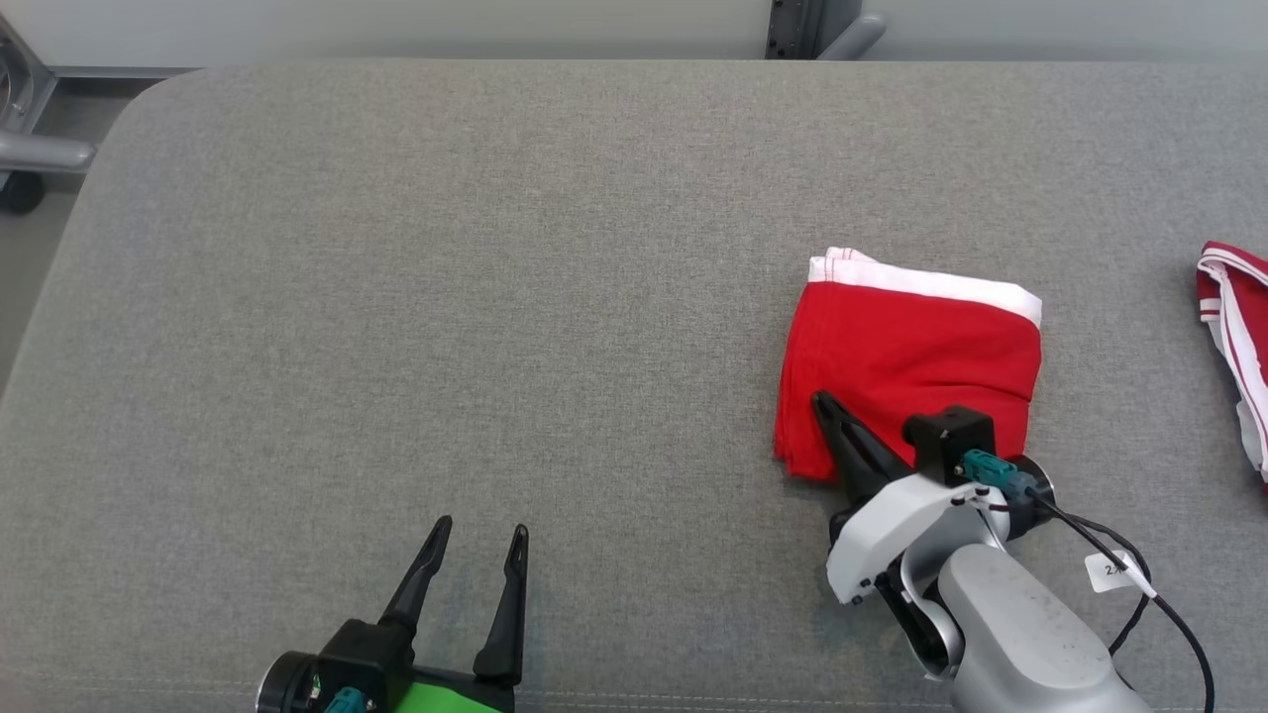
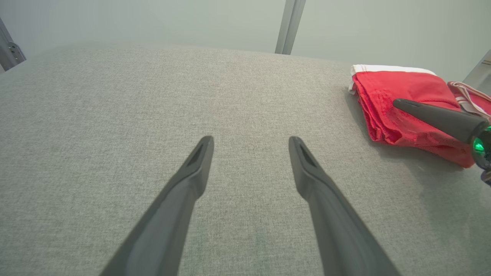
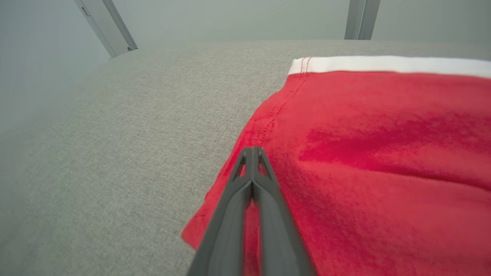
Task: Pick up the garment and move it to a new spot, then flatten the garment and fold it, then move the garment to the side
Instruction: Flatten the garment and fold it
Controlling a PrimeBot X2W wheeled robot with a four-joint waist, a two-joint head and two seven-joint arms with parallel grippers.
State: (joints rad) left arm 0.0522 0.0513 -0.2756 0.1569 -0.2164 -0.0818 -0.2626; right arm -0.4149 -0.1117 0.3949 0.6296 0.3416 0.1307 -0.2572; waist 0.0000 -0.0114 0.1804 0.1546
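Red folded shorts [image 1: 911, 347] sit right of centre on the grey table [image 1: 396, 297], white waistband on the far side. Your right hand [image 1: 820, 400] is closed, tips on the near-left corner, though I can't tell if it's pinching cloth. Left hand [image 1: 481, 528] is open and well apart, so I reckon the sideways move is the right's job.

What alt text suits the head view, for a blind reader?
A folded red garment with a white band lies on a grey table, the shut right gripper over its near left corner. The open left gripper is at lower left; a second red-and-white garment lies at the right edge.
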